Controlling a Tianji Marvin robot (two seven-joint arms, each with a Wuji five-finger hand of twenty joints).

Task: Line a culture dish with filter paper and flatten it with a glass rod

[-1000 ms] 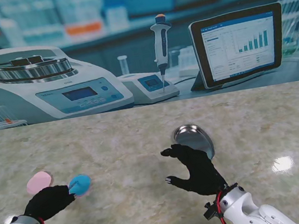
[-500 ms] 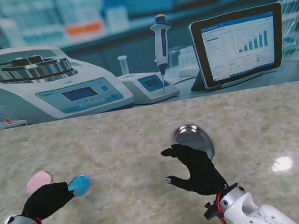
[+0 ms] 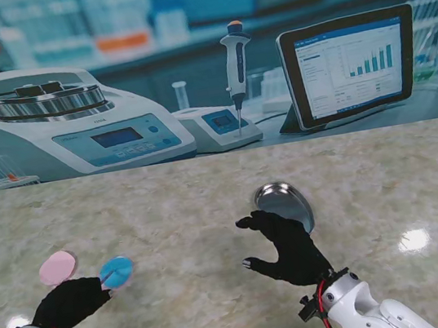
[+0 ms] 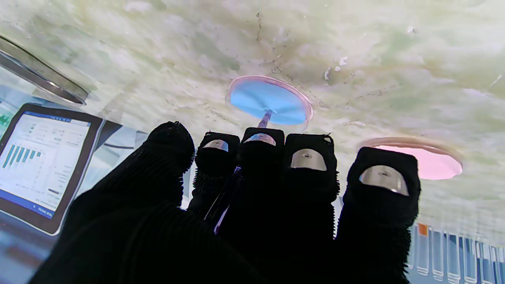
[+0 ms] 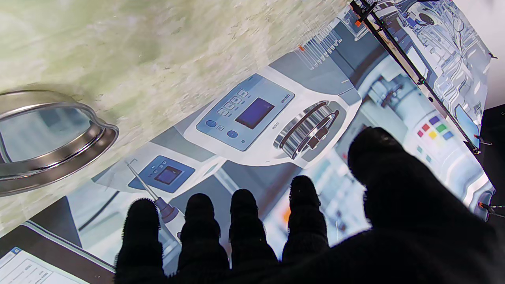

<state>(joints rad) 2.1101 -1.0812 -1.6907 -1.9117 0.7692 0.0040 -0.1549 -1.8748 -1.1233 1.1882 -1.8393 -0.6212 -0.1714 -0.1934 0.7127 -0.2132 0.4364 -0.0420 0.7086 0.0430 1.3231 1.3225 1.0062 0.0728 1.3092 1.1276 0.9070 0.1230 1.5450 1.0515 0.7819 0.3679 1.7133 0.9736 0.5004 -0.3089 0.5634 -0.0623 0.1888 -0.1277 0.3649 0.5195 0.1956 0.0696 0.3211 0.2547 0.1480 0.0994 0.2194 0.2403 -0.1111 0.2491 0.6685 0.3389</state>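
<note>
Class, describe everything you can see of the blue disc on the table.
The blue disc is round, flat and thin, looking like paper, and sits inside a clear rimmed dish on the marble table. A thin rod held by the left robot hand touches its middle. A pink disc lies apart, to its left.

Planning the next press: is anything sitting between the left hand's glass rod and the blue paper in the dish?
Nothing visible does. The left hand holds the glass rod, whose tip already meets the blue filter paper in the culture dish. The pink disc lies apart, farther left. The right hand hovers open by the metal dish.
</note>
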